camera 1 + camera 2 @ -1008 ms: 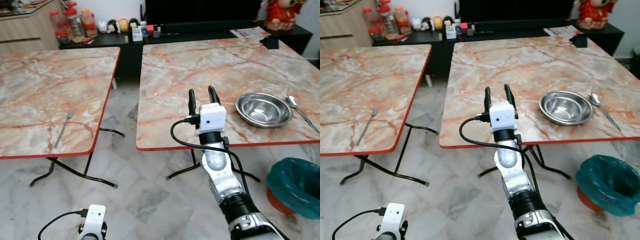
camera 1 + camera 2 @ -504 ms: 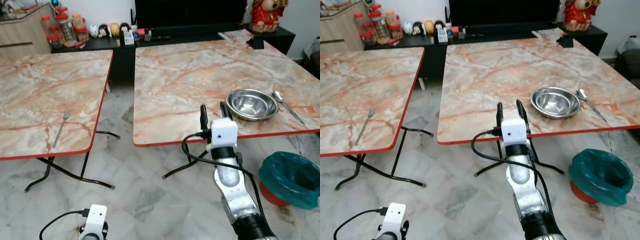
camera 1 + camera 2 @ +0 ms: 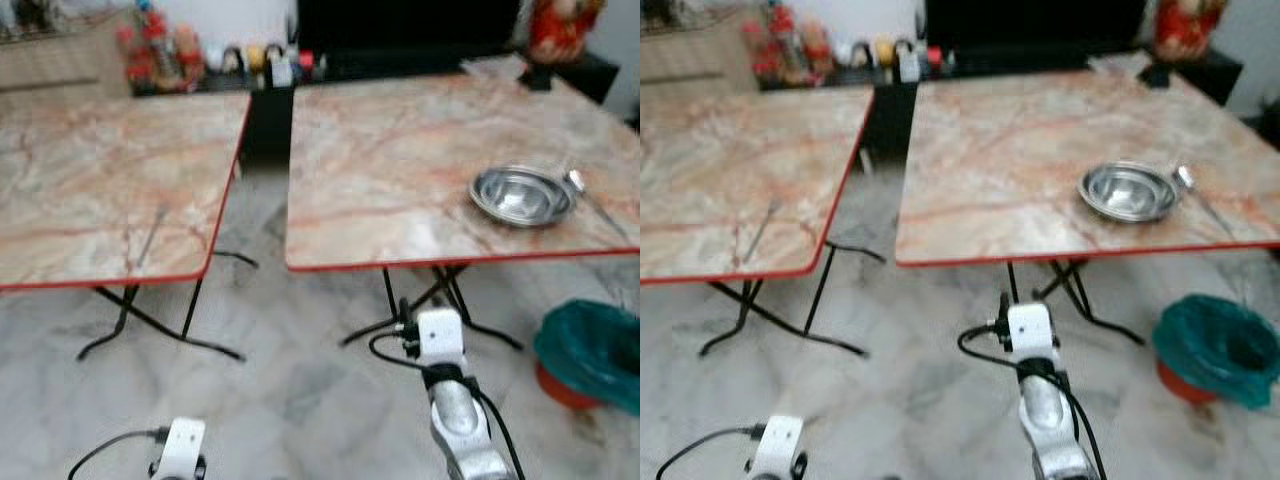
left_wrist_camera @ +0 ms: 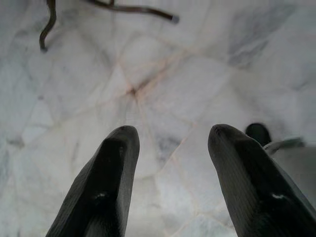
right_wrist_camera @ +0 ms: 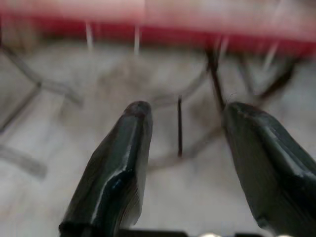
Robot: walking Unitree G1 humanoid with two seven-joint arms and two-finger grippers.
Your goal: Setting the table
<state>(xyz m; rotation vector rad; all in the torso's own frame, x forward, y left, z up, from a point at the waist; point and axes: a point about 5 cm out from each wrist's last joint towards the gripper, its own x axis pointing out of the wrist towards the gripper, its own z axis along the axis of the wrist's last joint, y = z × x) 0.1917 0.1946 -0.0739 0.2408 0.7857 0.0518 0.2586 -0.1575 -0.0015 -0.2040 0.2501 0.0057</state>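
1. Pale marble floor [image 3: 300, 380] underfoot, blurred head views; dark sideboard with jars along the far wall.
2. Two marble-pattern folding tables, red-edged: left table [image 3: 90, 190] and right table [image 3: 420, 170], a gap between them, both well ahead of the fingers.
3. Teal-lined bin [image 3: 595, 355] on the floor, off to the right of the right gripper.
4. Right gripper [image 5: 185, 158]: low, below the right table's edge, empty, fingers spread wide; past the tips are table legs and the red rim.
5. Left gripper [image 4: 173, 163]: hangs idle well above the floor, fingers wide apart, nothing between them, only floor beyond.
6. Steel bowl [image 3: 520, 195] near the right table's front right, ahead of the right fingertips. Likely light, rigid, slick metal; best pinched over the thin rim, one finger inside.
7. Spoon [image 3: 590, 200] just beside the bowl on its right (touching? cannot tell).
8. Fork [image 3: 150, 235] alone on the left table, near its front edge. Probably thin, stiff, lying flat and prone to skidding; grip the handle across its width, mid-length.
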